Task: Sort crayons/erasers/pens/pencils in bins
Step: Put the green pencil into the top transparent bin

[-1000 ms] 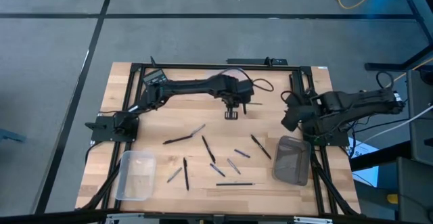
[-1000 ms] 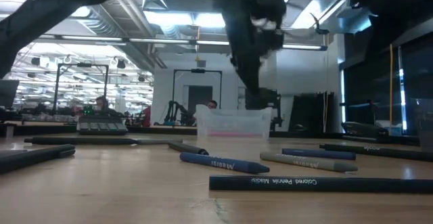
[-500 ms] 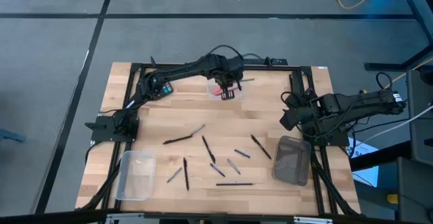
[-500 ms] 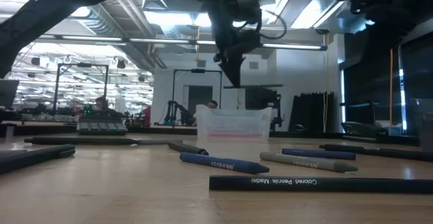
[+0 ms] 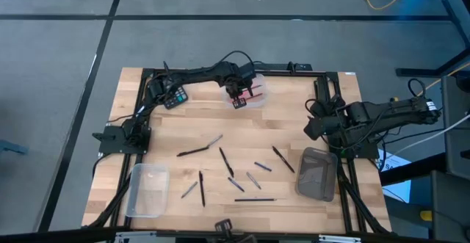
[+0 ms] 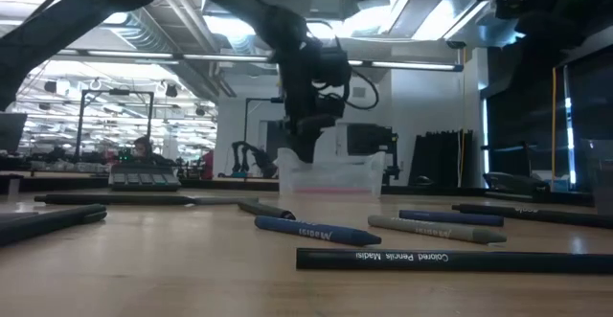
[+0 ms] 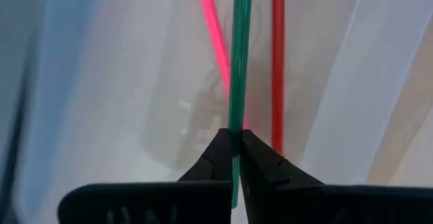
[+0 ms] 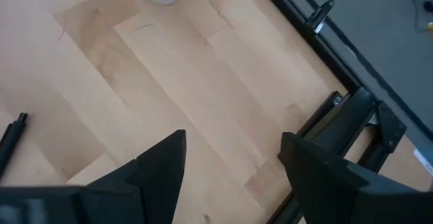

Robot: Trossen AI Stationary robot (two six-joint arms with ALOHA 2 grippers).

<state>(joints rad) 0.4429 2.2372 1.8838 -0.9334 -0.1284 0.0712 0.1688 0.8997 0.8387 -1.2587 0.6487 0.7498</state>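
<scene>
Green pencil (image 7: 238,61) — pinched near its end between the left gripper (image 7: 236,149)'s closed fingertips — runs straight out ahead of the fingers, its long axis in line with them. It hangs over the clear bin (image 5: 248,93) at the table's far edge, where a pink stick (image 7: 215,41) and a red stick (image 7: 278,61) already lie lengthwise beside each other; the pink one slants slightly toward the green.

Down the table (image 5: 294,133), loose sticks (image 5: 225,161) lie scattered at mixed angles between a second clear bin (image 5: 147,190) at the near left and the smoky grey bin (image 5: 317,173) at the near right — bare wood separates them from the far bin. A black calculator (image 5: 174,96) sits by the far left corner.

The right gripper (image 8: 230,160) waits with fingers spread wide, above bare wood near the right frame rail.
</scene>
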